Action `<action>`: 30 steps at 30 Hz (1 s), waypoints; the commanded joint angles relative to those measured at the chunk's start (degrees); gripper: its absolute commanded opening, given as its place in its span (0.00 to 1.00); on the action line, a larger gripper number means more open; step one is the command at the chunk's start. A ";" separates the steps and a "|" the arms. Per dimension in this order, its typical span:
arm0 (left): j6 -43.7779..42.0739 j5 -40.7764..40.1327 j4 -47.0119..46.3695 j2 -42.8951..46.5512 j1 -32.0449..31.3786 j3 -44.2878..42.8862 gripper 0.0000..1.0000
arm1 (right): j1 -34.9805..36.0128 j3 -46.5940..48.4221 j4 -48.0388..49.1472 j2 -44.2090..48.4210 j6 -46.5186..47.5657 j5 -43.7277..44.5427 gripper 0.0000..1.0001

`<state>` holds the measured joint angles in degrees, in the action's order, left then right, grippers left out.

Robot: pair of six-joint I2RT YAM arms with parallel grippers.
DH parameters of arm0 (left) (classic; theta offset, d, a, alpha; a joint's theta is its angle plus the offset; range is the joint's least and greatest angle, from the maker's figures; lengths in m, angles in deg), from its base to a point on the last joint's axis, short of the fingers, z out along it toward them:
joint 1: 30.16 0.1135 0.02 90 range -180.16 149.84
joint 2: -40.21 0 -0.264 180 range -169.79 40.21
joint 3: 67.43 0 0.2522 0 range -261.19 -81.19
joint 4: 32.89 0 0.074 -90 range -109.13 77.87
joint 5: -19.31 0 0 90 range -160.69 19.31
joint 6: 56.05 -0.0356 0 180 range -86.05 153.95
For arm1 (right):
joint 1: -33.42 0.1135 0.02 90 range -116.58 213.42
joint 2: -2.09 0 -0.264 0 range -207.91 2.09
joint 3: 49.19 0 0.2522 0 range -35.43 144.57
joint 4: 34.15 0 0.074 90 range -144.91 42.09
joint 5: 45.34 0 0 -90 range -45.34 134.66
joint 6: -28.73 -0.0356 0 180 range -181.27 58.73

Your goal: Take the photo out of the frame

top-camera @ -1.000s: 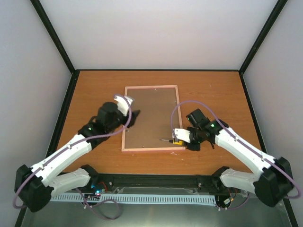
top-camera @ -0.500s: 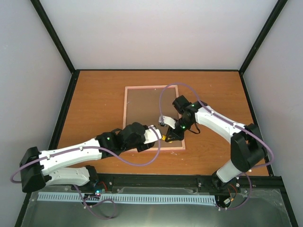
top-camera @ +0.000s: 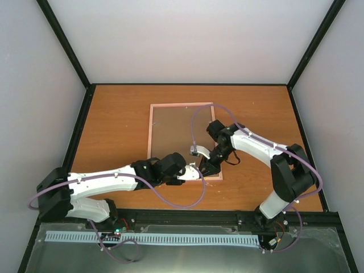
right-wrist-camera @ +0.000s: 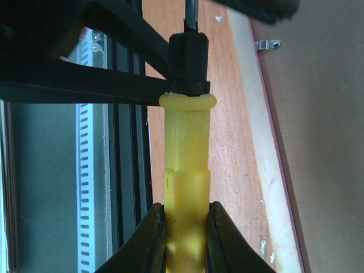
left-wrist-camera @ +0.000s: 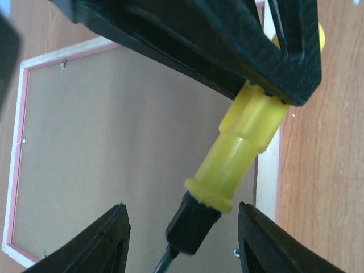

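The frame (top-camera: 149,142) lies face down on the table with its brown backing board (top-camera: 179,133) up. The photo is hidden beneath it. My right gripper (top-camera: 205,166) is shut on the yellow handle of a screwdriver (right-wrist-camera: 186,148) over the frame's near right corner. In the right wrist view the gripper (right-wrist-camera: 186,227) pinches the handle on both sides. My left gripper (left-wrist-camera: 182,216) is open, with its fingers on either side of the screwdriver's black collar (left-wrist-camera: 193,224) and not touching it. In the top view the left gripper (top-camera: 190,173) sits at the frame's near edge.
Small metal tabs (right-wrist-camera: 266,44) hold the backing board along the frame's pale inner edge (left-wrist-camera: 266,182). The black rail and white cable duct (right-wrist-camera: 91,187) run along the table's near edge. Both arms meet closely over the near right corner.
The left arm swung from the frame's left side to its near edge and reached the screwdriver. The right gripper kept the screwdriver over the frame's near right corner.
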<state>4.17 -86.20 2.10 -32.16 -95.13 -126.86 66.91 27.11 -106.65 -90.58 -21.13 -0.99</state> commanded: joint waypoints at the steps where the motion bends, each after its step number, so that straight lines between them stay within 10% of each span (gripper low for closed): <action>1: -4.96 -4.18 -1.94 -2.48 -1.89 0.68 0.52 | 0.30 -0.33 -1.32 -0.55 1.86 -2.94 0.03; 22: -9.36 -6.29 -3.84 -7.73 -5.80 -1.35 0.36 | 0.34 -1.27 -0.04 -0.54 0.93 -1.91 0.05; 30: -7.36 -5.54 -3.90 -6.46 -5.94 -2.00 0.12 | 0.34 -0.90 -0.31 -0.69 0.99 -2.00 0.09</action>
<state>-5.03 -92.52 -0.28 -39.64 -100.31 -126.62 67.17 26.02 -108.14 -90.93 -20.12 -1.10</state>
